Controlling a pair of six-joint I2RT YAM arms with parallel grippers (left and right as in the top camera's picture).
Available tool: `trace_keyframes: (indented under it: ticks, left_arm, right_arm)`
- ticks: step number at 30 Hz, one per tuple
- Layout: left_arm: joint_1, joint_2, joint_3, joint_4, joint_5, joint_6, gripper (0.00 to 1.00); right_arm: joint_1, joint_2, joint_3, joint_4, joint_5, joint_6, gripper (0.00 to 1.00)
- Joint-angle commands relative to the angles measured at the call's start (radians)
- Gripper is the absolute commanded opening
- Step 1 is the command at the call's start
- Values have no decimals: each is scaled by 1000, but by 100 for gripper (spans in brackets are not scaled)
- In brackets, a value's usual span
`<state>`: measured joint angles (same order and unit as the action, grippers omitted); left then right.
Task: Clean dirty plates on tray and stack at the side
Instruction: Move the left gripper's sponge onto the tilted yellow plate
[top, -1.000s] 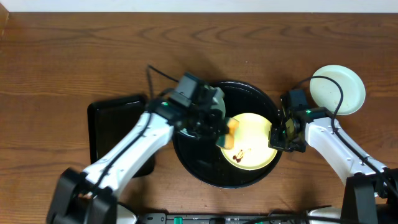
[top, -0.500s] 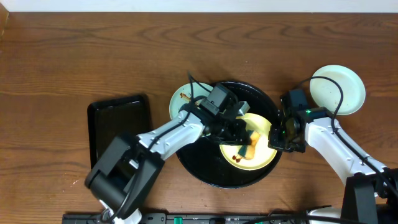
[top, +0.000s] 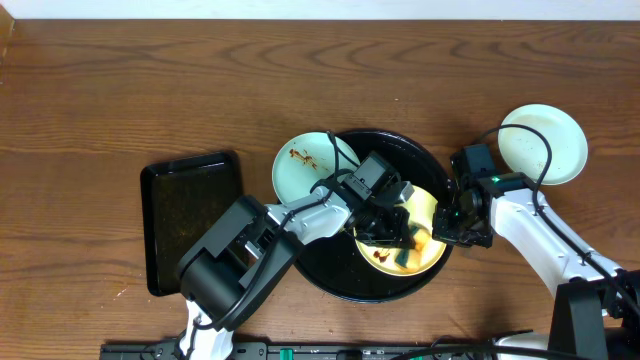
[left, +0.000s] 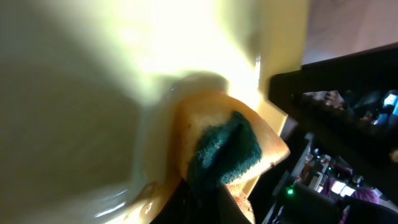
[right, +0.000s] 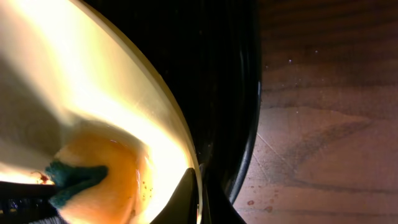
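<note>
A pale yellow plate (top: 422, 207) with brown smears lies on the right half of the round black tray (top: 325, 270). My left gripper (top: 398, 232) is shut on a yellow sponge with a green scrub face (left: 227, 149), pressed onto the yellow plate (left: 81, 93) near its lower right. At the plate's right edge, my right gripper (top: 447, 222) is shut on the rim (right: 180, 155). A mint plate (top: 305, 165) with brown smears overlaps the tray's upper left rim. A third pale plate (top: 543, 143) sits on the table at the right, off the tray.
A smaller black rectangular tray (top: 192, 220) lies on the wooden table to the left. In the right wrist view the round tray's glossy rim (right: 249, 93) borders bare wood (right: 323, 124) with a few brown specks.
My left gripper has carried the sponge from the yellow plate's left edge across to its lower right, uncovering the mint plate. The right gripper has stayed on the rim.
</note>
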<state>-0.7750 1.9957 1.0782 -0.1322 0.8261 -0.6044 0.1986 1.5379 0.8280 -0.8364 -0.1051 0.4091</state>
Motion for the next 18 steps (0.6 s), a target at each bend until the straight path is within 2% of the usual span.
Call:
trace_keyframes:
  ticks: [1, 6, 15, 18]
  left_arm:
    - [0, 18, 3, -72, -114, 31, 7]
    - [1, 11, 3, -212, -291, 87, 7]
    - [1, 5, 18, -338, -478, 106, 7]
    - [1, 1, 20, -346, -486, 106, 7]
  right_arm:
    - [-8, 3, 0, 3, -1, 9, 2]
    - [-8, 3, 0, 3, -1, 8, 2]
    - [-8, 3, 0, 8, 0, 5, 2]
    - [-8, 3, 0, 8, 0, 5, 2]
